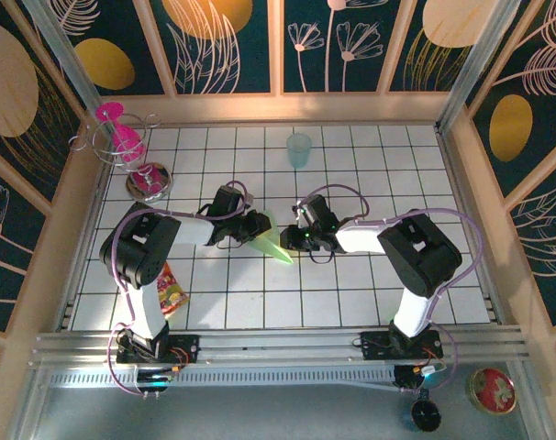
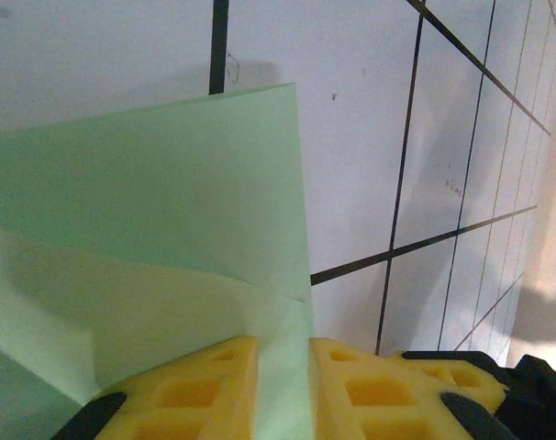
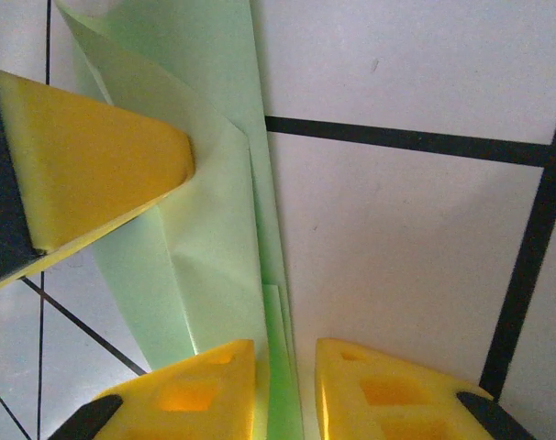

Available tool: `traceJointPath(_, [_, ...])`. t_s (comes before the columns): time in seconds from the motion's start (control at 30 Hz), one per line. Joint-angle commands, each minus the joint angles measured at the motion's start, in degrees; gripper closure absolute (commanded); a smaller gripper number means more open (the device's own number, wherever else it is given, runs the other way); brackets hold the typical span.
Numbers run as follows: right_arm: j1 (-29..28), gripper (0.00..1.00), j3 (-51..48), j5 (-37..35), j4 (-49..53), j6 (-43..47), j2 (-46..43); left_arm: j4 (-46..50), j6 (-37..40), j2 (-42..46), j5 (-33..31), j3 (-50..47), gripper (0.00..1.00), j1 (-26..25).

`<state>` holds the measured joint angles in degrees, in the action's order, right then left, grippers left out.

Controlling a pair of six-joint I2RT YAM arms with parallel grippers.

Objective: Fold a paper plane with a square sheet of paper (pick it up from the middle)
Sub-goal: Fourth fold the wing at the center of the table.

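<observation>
— Where is the green paper (image 1: 276, 242)?
— In the middle of the table (image 1: 397, 165), folded, between the two grippers.
— Does the left gripper (image 2: 283, 390) have it?
— No, its yellow fingers (image 2: 195, 385) are part open.
— And the right gripper (image 3: 285, 390)?
— The paper goes between its fingers (image 3: 388, 390), but I cannot tell if they squeeze it.

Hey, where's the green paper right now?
In the top view the paper is mid-table, between the left gripper and the right gripper, on the near side of the cup.
</observation>
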<state>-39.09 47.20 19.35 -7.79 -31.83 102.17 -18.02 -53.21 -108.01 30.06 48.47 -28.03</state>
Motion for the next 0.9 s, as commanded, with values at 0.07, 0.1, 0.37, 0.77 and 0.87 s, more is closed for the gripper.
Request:
traceJointPath(0.07, [-1.78, 0.75, -0.83, -1.73, 0.27, 0.85, 5.41, -2.23, 0.82, -0.71, 2.08, 1.21, 0.78, 0.39])
traceJointPath(0.1, [-1.65, 0.74, -1.01, -1.69, 0.0, 0.74, 5.24, -2.53, 0.81, -0.59, 2.25, 1.19, 0.77, 0.43])
traceJointPath(0.37, [-1.06, 0.68, -2.83, -0.94, -2.36, -0.08, 3.25, -4.2, 0.74, -0.52, 3.74, 0.66, 0.77, 0.35])
traceJointPath(0.77, [-2.39, 0.61, -3.12, -2.78, -2.05, 1.51, 3.44, -3.51, 1.19, -2.04, 3.96, 1.59, 0.77, 0.34])
traceJointPath(0.87, [-2.39, 0.61, -3.18, -3.09, -1.96, 1.51, 3.38, -3.35, 1.27, -2.28, 3.96, 1.94, 0.77, 0.35])
